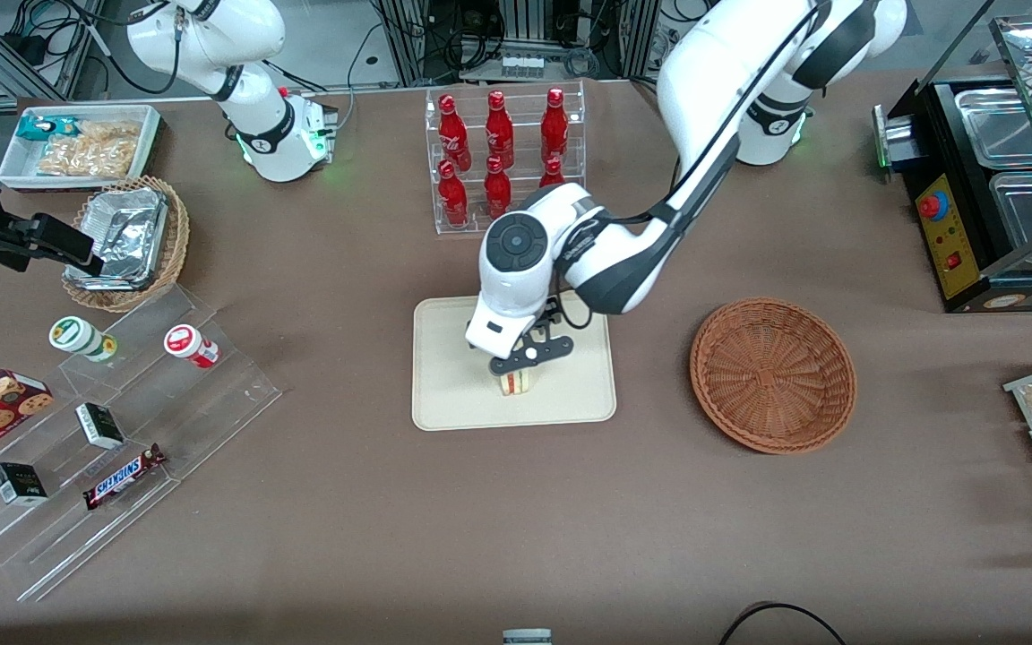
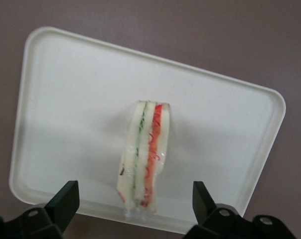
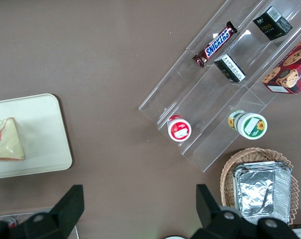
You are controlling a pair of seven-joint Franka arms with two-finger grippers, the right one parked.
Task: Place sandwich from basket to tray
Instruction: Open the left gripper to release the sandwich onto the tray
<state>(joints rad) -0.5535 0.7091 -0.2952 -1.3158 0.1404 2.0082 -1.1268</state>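
**A:** How are the fingers (image 2: pixel 66 199) standing?

**B:** They are spread wide and released, one on each side of the sandwich (image 2: pixel 144 157), touching neither face of it. The gripper (image 1: pixel 529 360) is hanging well above the wedge, and the wedge is sitting on the tray (image 1: pixel 444 403), on edge, with the red and green filling lines facing up at the wrist camera.

**A:** Where on the tray?

**B:** Taking the front camera's picture as a clock face over the tray, the sandwich is lying at about the tray's middle, well clear of the rim nearest that camera. The basket (image 1: pixel 773 374) is sitting well apart at three o'clock, toward the working arm's end of the table, with nothing in it.

**A:** What could go wrong?

**B:** The wedge is standing on a narrow edge. I'm judging that a finger brushing it could tip it flat or push it over the low rim.

**A:** Anything hard to see?

**B:** The arm is covering part of the tray from the front, and the gripper is hiding most of the sandwich there.
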